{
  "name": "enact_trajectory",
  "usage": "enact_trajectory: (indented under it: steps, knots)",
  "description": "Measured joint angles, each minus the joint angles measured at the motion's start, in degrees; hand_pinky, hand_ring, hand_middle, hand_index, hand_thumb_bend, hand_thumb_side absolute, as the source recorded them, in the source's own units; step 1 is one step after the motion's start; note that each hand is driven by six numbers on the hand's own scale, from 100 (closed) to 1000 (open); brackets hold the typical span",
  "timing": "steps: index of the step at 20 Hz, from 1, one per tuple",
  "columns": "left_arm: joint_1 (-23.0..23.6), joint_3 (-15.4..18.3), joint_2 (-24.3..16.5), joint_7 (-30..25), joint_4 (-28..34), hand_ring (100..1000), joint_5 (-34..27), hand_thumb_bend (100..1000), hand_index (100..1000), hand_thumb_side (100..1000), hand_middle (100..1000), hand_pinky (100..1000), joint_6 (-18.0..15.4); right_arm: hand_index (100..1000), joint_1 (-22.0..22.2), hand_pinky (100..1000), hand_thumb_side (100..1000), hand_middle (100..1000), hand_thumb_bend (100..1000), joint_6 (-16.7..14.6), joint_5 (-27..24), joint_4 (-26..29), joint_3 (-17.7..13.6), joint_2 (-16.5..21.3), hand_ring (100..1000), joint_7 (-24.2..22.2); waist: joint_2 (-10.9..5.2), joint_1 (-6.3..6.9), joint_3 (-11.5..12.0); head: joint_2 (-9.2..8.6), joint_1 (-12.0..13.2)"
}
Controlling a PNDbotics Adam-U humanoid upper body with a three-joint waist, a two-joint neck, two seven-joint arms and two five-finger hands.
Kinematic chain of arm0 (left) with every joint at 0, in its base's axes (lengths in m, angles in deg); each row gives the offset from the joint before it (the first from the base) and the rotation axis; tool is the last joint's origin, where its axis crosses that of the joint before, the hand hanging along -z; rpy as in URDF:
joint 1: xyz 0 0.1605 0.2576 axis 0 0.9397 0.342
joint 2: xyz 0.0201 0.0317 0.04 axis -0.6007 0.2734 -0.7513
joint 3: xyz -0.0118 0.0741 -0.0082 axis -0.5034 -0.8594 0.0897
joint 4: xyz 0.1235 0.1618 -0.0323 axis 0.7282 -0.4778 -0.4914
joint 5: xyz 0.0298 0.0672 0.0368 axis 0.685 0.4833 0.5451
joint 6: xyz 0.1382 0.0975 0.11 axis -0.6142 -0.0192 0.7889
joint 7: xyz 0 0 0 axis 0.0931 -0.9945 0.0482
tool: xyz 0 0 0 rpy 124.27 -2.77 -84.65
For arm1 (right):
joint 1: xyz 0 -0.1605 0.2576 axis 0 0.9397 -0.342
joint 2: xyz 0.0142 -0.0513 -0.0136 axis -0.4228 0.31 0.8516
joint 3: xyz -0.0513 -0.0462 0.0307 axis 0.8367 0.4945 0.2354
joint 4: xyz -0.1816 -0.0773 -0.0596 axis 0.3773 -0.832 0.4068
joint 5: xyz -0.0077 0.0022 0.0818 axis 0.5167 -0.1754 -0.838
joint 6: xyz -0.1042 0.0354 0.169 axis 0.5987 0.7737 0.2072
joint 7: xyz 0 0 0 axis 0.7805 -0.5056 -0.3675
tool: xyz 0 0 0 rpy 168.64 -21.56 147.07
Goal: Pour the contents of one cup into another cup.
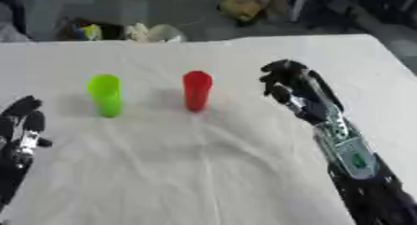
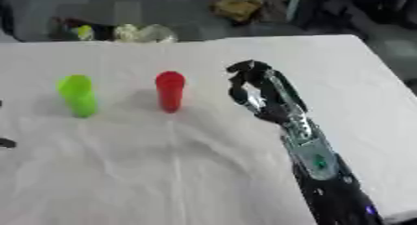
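Observation:
A red cup (image 1: 196,90) stands upright near the middle of the white-covered table (image 1: 211,163). To its left stands a green cup (image 1: 106,95), also upright. My right hand (image 1: 286,83) hovers to the right of the red cup, a short gap apart, fingers relaxed and holding nothing. At the lower left edge my left hand (image 1: 21,122) hovers with fingers up, away from both cups. What the cups contain is hidden from this angle.
The white cloth is wrinkled in front of the cups. Beyond the table's far edge lie cluttered objects, among them a pale lump (image 1: 155,32) and a yellowish thing (image 1: 238,6). The table's right edge (image 1: 395,61) runs to the right of my right arm.

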Motion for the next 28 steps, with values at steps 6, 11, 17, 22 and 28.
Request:
enact_trajectory:
  steps: [6, 11, 17, 22, 28]
  knots:
    - [-1.44, -0.19, -1.07, 0.70, -3.14, 1000, 1.79, 169, 925, 816, 956, 616, 2.49, 692, 0.00, 719, 650, 433, 648, 0.00, 0.00, 0.00, 0.00, 0.00, 429, -0.01, 0.00, -0.05, -0.13, -0.04, 0.00]
    - [-3.25, -1.23, -2.39, 0.90, -5.12, 1000, 3.89, 379, 936, 778, 949, 618, 5.08, 692, -0.01, 719, 651, 433, 648, -0.01, 0.00, 0.00, 0.30, 0.00, 429, -0.06, 0.00, 0.00, -0.39, -0.05, 0.01]
    - [-6.12, -2.91, -4.65, -0.46, -7.48, 1000, 8.00, 572, 947, 746, 945, 621, 7.13, 692, -0.03, 719, 651, 433, 648, 0.03, 0.00, 0.00, 0.33, 0.00, 428, -0.14, 0.00, 0.04, -0.85, -0.25, 0.07]
    - [-9.00, -4.24, -6.24, -1.25, -10.39, 1000, 10.83, 530, 948, 712, 939, 622, 7.30, 691, -0.05, 719, 652, 432, 648, 0.00, 0.00, 0.00, 0.37, 0.00, 428, -0.33, 0.01, 0.08, -1.39, -0.49, 0.34]
    - [-12.43, -5.65, -7.17, -0.95, -14.32, 1000, 12.04, 475, 949, 686, 934, 614, 6.70, 691, -0.11, 719, 653, 431, 648, -0.11, 0.00, 0.00, 0.69, -0.02, 427, -0.49, 0.30, 0.10, -2.14, -0.53, 0.64]
